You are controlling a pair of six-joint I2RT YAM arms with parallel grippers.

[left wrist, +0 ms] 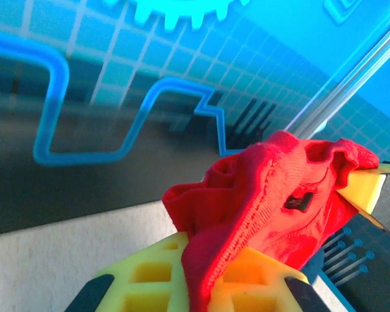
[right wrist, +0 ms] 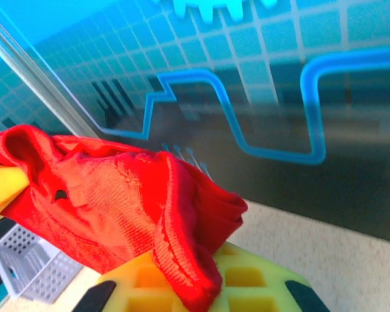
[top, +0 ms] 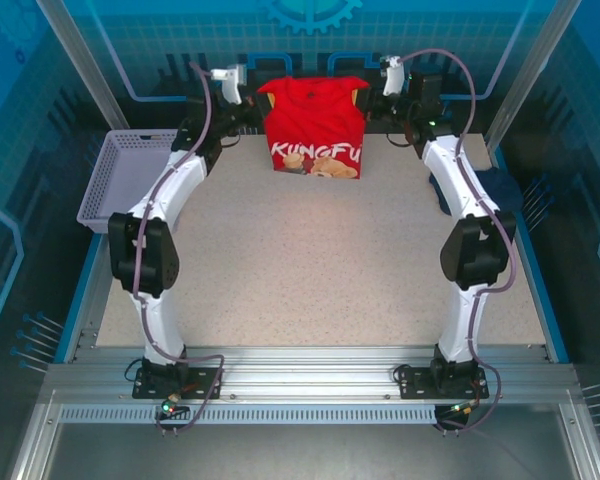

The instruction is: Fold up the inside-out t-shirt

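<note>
The speckled beige worktop (top: 310, 270) takes up most of the top view, and the two arms curve up its sides towards the far edge. There the t-shirt (top: 313, 125) hangs as a red panel, stretched between the two claws. Its tan-and-white printed face is turned to the camera, and its lower hem is at or just above the worktop surface; I cannot tell whether it touches.

A lavender mesh basket (top: 125, 175) sits at the far left edge of the worktop, beside the left arm and well apart from the shirt. A dark garment (top: 502, 190) lies at the right edge, beside the right arm.

The left claw (top: 248, 95) meets the shirt's upper left corner and the right claw (top: 378, 90) meets its upper right corner.

In the left wrist view the left claw (left wrist: 205, 260) is clamped together on a bunched fold of the red cloth (left wrist: 266, 195), which spills over the yellow fingers (left wrist: 149, 273) and runs away to the right. In the right wrist view the right claw (right wrist: 188, 266) is likewise pinched tight on the cloth (right wrist: 110, 195), which drapes over its yellow fingers (right wrist: 253, 276) and runs off to the left.

A small dark tag (left wrist: 299, 201) shows on the gathered fabric.
</note>
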